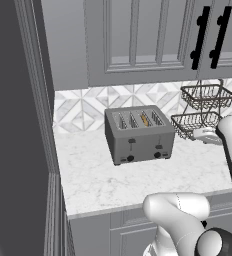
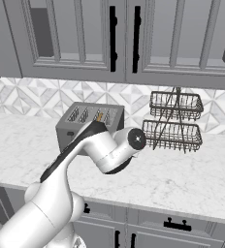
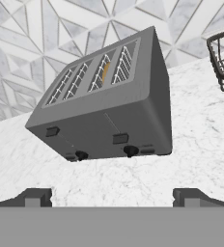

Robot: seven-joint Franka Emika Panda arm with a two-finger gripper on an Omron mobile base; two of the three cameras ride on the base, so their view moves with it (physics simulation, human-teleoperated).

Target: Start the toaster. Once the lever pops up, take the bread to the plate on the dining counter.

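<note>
1. Left base view: white arm (image 1: 188, 220) bends up along the right edge; the toaster (image 1: 139, 134) sits near the counter's (image 1: 98, 175) back wall, bread (image 1: 145, 120) in a slot.
2. Right base view: forearm crosses the toaster's front, beside wire baskets (image 2: 175, 121).
3. Hand view: gripper (image 3: 112, 198) fingertips (image 3: 34, 197) spread wide, aimed at the toaster's levers, well apart from them.

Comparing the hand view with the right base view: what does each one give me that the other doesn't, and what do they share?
Hand view alone: the toaster's whole front face, with both levers and both knobs, plus the gripper with its tips spread wide apart. Right base view alone: the arm covering much of that front face, the upper cabinets, and the full two-tier wire basket rack. Both share the toaster on the marble worktop, the bread sunk in one slot, and the patterned tile wall.
</note>
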